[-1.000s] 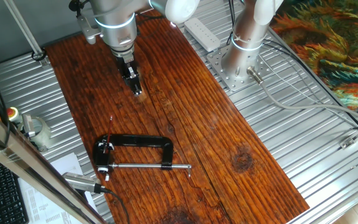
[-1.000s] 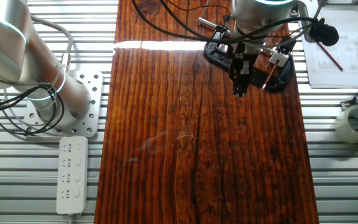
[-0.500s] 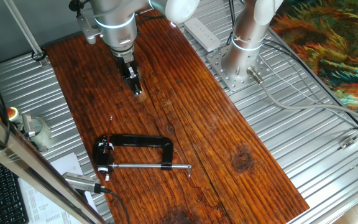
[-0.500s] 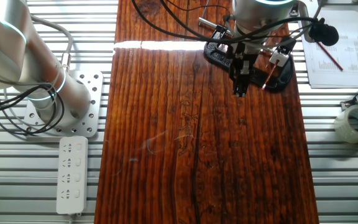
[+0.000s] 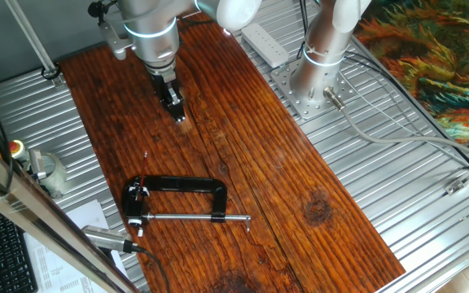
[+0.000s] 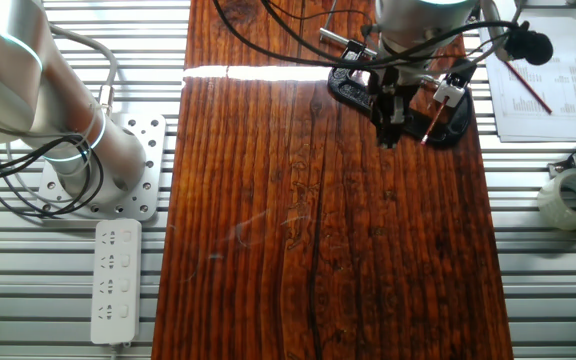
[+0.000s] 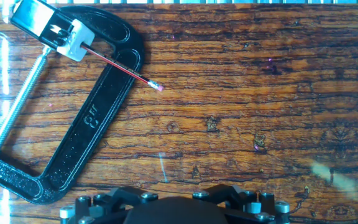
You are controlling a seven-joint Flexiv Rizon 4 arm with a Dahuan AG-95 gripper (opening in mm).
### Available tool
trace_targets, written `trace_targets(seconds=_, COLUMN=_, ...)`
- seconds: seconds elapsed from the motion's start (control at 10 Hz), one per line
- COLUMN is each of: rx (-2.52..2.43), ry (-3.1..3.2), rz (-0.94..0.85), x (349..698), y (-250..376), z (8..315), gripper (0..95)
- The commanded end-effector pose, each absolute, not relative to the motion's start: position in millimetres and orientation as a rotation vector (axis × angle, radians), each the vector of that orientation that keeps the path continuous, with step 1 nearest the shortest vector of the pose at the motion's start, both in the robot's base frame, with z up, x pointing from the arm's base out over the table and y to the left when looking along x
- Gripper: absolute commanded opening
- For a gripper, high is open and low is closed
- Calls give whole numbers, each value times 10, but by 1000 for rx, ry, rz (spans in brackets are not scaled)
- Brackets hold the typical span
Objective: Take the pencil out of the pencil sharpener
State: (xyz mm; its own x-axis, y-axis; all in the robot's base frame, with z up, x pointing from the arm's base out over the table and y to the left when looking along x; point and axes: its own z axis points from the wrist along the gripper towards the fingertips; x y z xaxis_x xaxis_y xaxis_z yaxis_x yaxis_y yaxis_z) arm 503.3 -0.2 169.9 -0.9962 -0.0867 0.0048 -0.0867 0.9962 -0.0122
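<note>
From the hand view I saw only the claw's black base along the bottom edge; its fingertips were out of frame. In both fixed views the claw (image 5: 176, 112) looked narrow and empty, though I could not tell how far apart the fingers stood. One pencil (image 7: 120, 66) showed clearly in the hand view and one fixed view, its end in the white pencil sharpener (image 7: 72, 43) and its length lying across the one black clamp (image 7: 73, 124) on the table (image 7: 260, 93). The other fixed view barely showed it near the clamp end.
</note>
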Motion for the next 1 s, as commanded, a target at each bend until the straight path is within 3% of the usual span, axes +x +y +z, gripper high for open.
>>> trace_targets(seconds=0.1, rx=147, ry=-3133, rz=19, x=5091, y=-1, z=1681, gripper=0)
trace_targets(seconds=1.0, rx=404, ry=-3085, rz=11, x=5998, y=137, z=1420, gripper=0)
